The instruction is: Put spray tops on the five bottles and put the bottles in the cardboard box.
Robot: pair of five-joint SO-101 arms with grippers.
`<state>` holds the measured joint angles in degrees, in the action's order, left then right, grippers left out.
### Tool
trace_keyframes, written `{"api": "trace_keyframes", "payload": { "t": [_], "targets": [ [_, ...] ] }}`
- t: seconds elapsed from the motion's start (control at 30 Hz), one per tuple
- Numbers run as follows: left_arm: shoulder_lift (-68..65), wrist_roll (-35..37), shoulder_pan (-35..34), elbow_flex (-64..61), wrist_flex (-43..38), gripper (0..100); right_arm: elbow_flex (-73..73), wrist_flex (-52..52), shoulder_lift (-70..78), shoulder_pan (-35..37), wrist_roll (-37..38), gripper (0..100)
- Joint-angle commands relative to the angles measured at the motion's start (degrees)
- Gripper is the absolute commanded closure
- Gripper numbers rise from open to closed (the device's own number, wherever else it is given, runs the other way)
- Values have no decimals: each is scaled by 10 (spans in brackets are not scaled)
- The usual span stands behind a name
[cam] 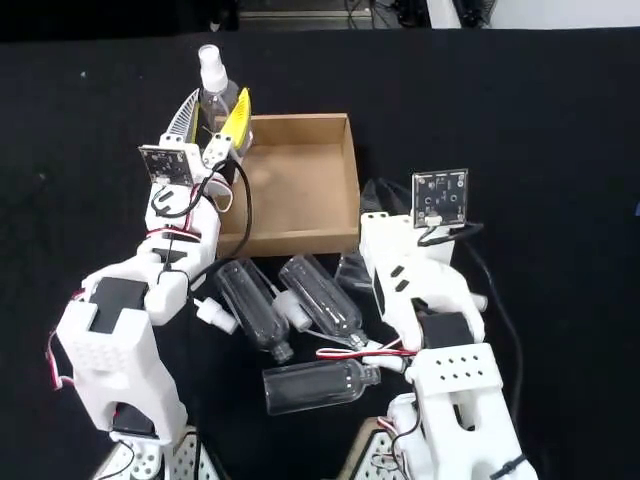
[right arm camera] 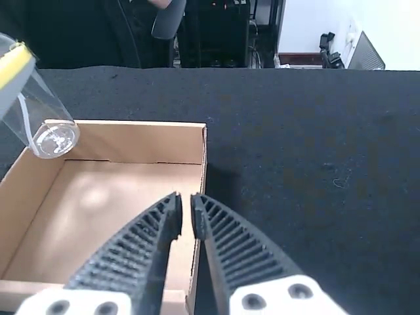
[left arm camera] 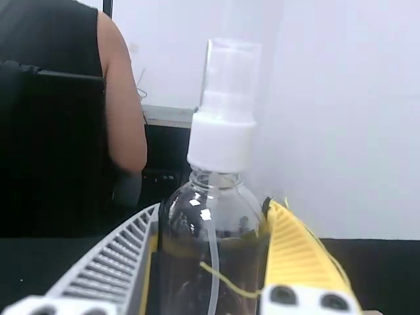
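My left gripper (cam: 215,112) is shut on a clear bottle (left arm camera: 210,249) with a white spray top (left arm camera: 222,125), gripped between the grey finger (left arm camera: 111,262) and the yellow finger (left arm camera: 298,256). It holds the bottle (cam: 213,88) over the far left corner of the cardboard box (cam: 352,185). In the right wrist view the bottle's base (right arm camera: 47,134) hangs tilted above the box (right arm camera: 202,147). My right gripper (right arm camera: 186,205) is shut with nothing in it, above the box's right wall; in the high view this gripper (cam: 373,196) is just right of the box.
Three clear bottles without tops (cam: 250,305) lie in front of the box, (cam: 322,295), (cam: 318,385). Another bottle (cam: 352,268) lies partly under the right arm. White spray tops (cam: 215,315), (cam: 287,308) lie among them. Black cloth covers the table (cam: 540,150).
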<state>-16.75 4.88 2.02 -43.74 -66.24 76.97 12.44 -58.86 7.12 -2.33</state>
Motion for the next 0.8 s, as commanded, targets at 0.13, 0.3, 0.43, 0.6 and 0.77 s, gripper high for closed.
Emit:
{"api": "trace_keyframes", "payload": {
  "t": [0.13, 0.3, 0.43, 0.6, 0.77],
  "targets": [
    [-22, 0, 0, 29, -7, 898, -3, -13, -6, -14, -2, 987],
    [-76, 0, 5, 57, -7, 898, -3, -13, -6, -14, -2, 987],
    [-89, 0, 1, 72, -8, 898, -3, -13, -6, -14, -2, 987],
    [-92, 0, 0, 70, -7, 898, -3, -13, -6, -14, -2, 987],
    [-93, 0, 0, 65, -4, 898, -3, -13, -6, -14, -2, 987]
  ]
}}
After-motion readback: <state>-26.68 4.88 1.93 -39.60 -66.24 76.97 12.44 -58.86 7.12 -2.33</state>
